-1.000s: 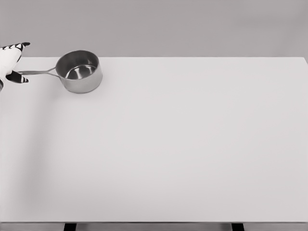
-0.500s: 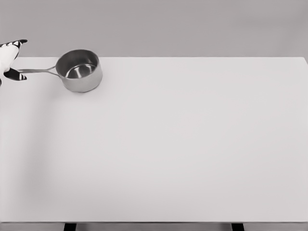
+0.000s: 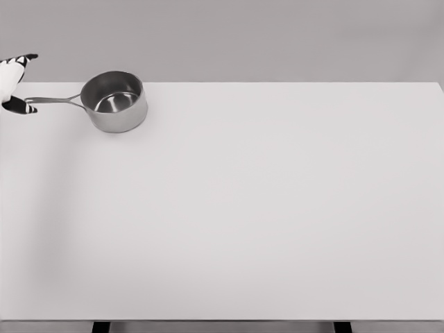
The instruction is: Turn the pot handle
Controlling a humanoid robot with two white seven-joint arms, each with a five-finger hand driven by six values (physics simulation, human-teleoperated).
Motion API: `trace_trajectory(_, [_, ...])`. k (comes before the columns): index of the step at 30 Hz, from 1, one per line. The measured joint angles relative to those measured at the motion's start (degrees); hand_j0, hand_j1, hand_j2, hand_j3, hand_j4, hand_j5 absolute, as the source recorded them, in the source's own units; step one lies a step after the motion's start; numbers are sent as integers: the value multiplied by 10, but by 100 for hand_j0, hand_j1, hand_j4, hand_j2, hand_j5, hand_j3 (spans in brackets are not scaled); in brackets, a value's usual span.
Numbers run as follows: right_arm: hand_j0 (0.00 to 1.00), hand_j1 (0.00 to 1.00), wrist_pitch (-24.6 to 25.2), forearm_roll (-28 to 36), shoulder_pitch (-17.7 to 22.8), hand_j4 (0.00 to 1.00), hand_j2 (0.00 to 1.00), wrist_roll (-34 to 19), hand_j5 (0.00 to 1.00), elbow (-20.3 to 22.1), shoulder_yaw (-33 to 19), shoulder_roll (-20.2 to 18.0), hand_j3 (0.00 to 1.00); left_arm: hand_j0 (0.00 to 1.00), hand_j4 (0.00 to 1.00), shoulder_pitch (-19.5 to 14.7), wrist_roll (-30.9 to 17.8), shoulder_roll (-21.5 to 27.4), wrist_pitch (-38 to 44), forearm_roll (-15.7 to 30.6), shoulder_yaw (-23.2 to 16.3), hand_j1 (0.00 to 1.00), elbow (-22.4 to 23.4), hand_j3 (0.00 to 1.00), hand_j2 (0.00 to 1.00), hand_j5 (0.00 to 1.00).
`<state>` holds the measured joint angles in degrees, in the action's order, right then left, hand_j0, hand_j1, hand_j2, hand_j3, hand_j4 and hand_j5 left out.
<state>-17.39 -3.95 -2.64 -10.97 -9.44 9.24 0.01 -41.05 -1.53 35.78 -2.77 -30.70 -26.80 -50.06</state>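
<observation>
A small steel pot (image 3: 114,102) stands upright at the table's far left corner. Its thin handle (image 3: 52,100) points left, nearly level in the picture. My left hand (image 3: 26,82) shows only partly at the left edge, white with black fingertips. The fingers are spread: one fingertip (image 3: 29,57) is above the handle's end, another (image 3: 21,107) just below and beside it. The hand holds nothing. Whether the lower fingertip touches the handle's tip is unclear. The right arm is out of sight.
The white table (image 3: 250,208) fills the view, with its far edge just behind the pot and its left edge near the hand. Dark table legs (image 3: 101,327) show at the bottom. A grey wall lies behind.
My left hand has drawn back to the left, with less of it in view. The handle's free end has swung slightly toward the far edge; the pot body has stayed in place.
</observation>
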Motion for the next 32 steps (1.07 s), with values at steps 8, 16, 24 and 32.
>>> trace_trajectory(8, [100, 100, 0, 0, 0, 100, 100, 0, 100, 0, 0, 0, 100, 100, 100, 15, -1, 49, -95, 60, 0, 100, -32, 100, 100, 100])
trace_trajectory(16, [100, 100, 0, 0, 0, 100, 100, 0, 100, 0, 0, 0, 100, 100, 100, 41, -2, 90, -123, 114, -1, 100, -55, 100, 100, 100])
trace_trajectory(24, [100, 100, 0, 0, 0, 100, 100, 0, 100, 0, 0, 0, 100, 100, 100, 152, -7, 159, -251, 251, 65, 100, -333, 100, 100, 100])
trace_trajectory(32, [100, 100, 0, 0, 0, 100, 100, 0, 100, 0, 0, 0, 100, 100, 100, 198, -7, 181, -317, 281, 7, 100, -475, 100, 100, 100])
